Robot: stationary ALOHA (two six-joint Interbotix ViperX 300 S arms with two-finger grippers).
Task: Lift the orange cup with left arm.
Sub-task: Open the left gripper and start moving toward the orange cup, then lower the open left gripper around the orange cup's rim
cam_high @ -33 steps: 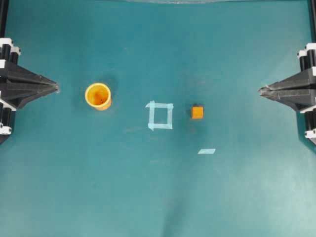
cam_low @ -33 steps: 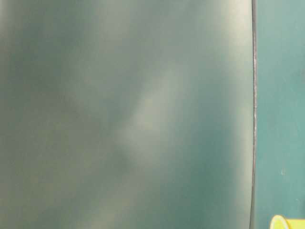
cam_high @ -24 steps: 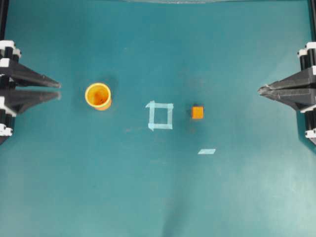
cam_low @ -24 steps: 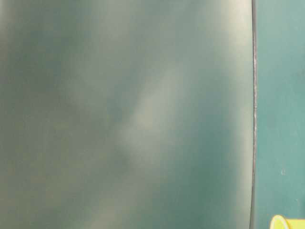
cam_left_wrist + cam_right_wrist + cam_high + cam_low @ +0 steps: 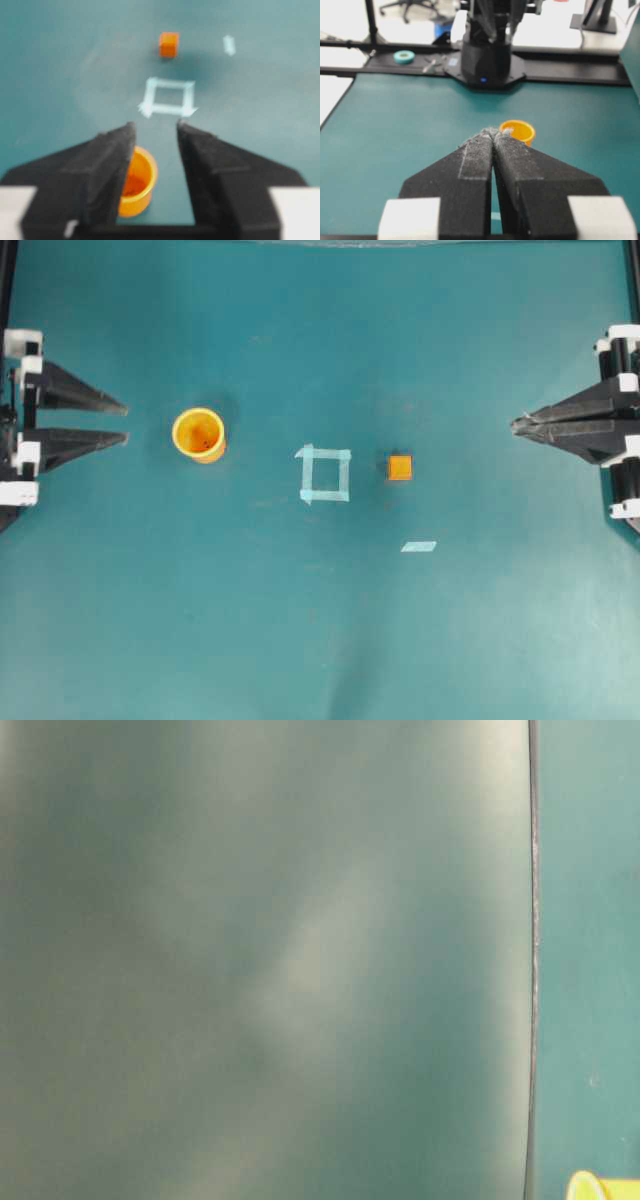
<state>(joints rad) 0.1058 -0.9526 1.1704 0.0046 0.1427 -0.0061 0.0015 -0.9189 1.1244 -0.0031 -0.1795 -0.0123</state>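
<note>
No brand, label or lettering can be read anywhere in these views. The only markings on the teal table point(image 5: 320, 640) are a pale tape square point(image 5: 325, 474) near the middle and a short tape strip point(image 5: 419, 546) below and to the right of it.

The orange cup point(image 5: 199, 434) stands upright on the table, open mouth up, on the left side of the overhead view. It sits to the left of the tape square and well apart from the small orange cube point(image 5: 400, 467), which lies just to the right of that square. The table-level view is almost wholly blurred, and only a sliver of the cup's yellow rim point(image 5: 586, 1186) shows at its bottom right corner.

The left gripper point(image 5: 122, 424) is at the left edge of the overhead view, its two pointed fingers spread with a clear gap between them and nothing in that gap. Its tips point toward the cup but stop short of it, with bare table between. In the left wrist view the cup point(image 5: 136, 181) appears low between the fingers, partly hidden behind the left-hand one, and does not sit squarely in the gap.

The right gripper point(image 5: 517, 425) is at the right edge, its fingers pressed together at the tips and holding nothing, far from the cup. In the right wrist view the cup point(image 5: 518, 131) shows just beyond those closed tips.
</note>
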